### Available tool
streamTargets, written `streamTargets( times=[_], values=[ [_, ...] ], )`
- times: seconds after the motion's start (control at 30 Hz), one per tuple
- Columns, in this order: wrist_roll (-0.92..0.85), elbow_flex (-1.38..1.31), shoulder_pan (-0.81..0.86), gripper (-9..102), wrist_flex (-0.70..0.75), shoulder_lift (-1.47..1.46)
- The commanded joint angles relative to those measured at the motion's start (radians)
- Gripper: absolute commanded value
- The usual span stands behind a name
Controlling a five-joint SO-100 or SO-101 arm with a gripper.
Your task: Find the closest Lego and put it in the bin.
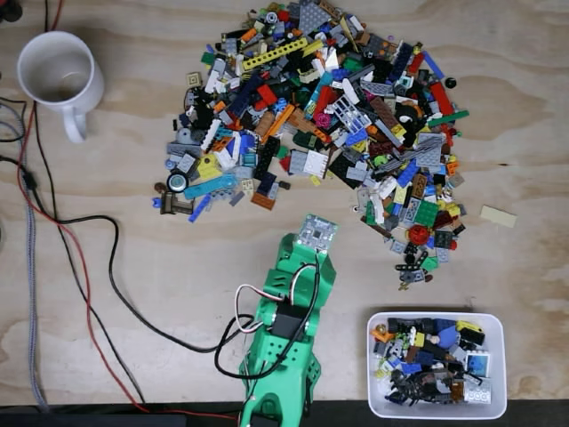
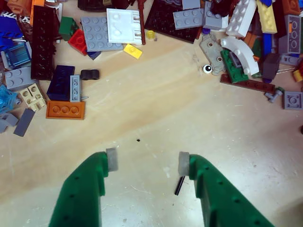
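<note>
Hovering over bare desk [image 2: 156, 118] with pincer [image 2: 147, 163] spread apart and empty, short of the orange Lego [image 2: 65, 109] at the pile's edge, risking nudging neighbours; bin [image 1: 436, 318] waiting well behind.

Fixed view looks straight down; wrist view (close) shares the Lego pile [image 1: 320, 116] edge.

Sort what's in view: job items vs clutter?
Job: Lego pile, bin already holding pieces, open fingers over bare table, thin black piece nearest.
Clutter: mug, cables, lone tan piece.
</note>
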Motion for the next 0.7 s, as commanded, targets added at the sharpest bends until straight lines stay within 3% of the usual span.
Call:
streamTargets(
  times=[0.0,0.5,0.67],
  values=[
    [0.095,-0.012,0.058,18,-0.044,-0.06],
    [0.095,-0.012,0.064,18,-0.048,-0.063],
    [0.201,-0.153,0.138,18,-0.078,-0.359]
  ],
)
